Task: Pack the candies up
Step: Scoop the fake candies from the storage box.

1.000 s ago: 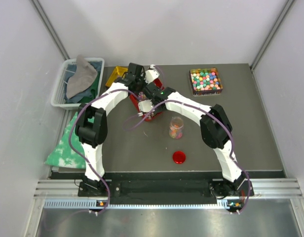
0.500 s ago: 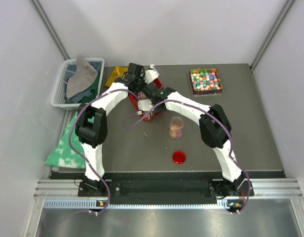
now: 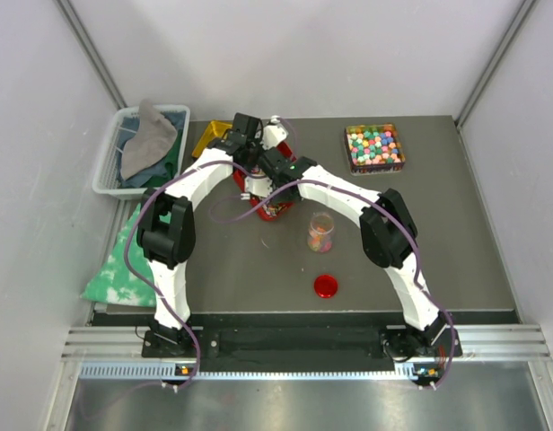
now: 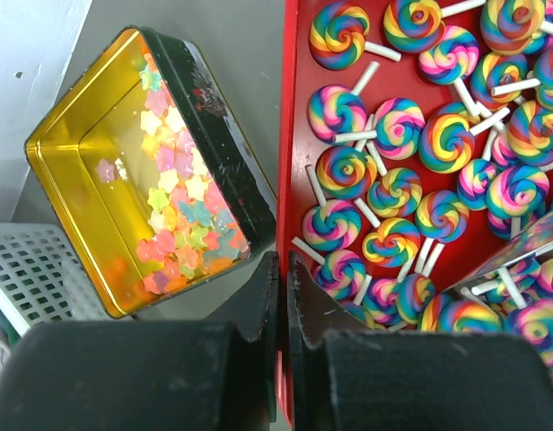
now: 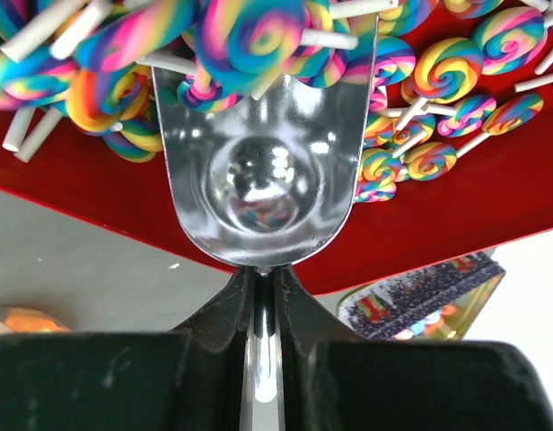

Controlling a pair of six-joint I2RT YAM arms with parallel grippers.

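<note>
- The left gripper (image 4: 278, 292) pinches the rim of a red tray (image 4: 288, 108), jaws nearly together.
- Rainbow swirl lollipops (image 4: 391, 193) with white sticks crowd the tray.
- Just beside it, left, an open gold tin (image 4: 79, 171) holds pastel star candies (image 4: 182, 224) heaped along one wall.
- A white basket (image 4: 30, 269) shows at the lower left.

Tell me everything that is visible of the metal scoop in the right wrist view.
The scoop is shiny, mirror-like silver metal: a rounded bowl, open at the front, narrowing to a thin flat handle. The right tool is shut on that handle. It reaches over the edge of the red tray, front lip pushed among the swirl lollipops; a few overlap the lip, and the bowl is otherwise bare.
</note>
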